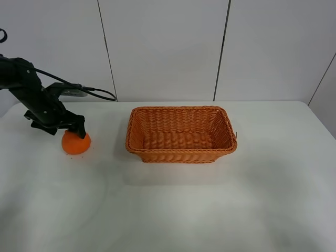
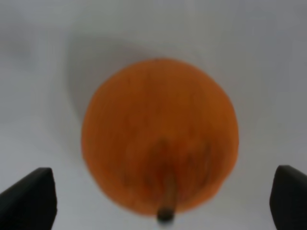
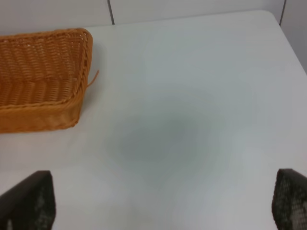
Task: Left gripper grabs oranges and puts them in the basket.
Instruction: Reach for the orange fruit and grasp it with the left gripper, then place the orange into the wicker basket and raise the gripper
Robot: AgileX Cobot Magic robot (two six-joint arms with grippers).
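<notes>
The orange (image 1: 76,143) sits on the white table at the left; it fills the left wrist view (image 2: 159,136), stem toward the camera. My left gripper (image 1: 80,131) hangs right over its top, open, with one fingertip (image 2: 29,199) on each side of the fruit and a gap to it. The wicker basket (image 1: 181,153) stands in the middle of the table, to the right of the orange, with nothing in it. The right wrist view shows one corner of the basket (image 3: 43,117). My right gripper (image 3: 163,203) is open over bare table; the exterior view does not show it.
The white table (image 1: 210,210) runs to a white panelled wall (image 1: 163,47) at the back. A black cable (image 1: 97,93) trails from the left arm toward the wall. The table's right edge (image 3: 288,43) shows in the right wrist view.
</notes>
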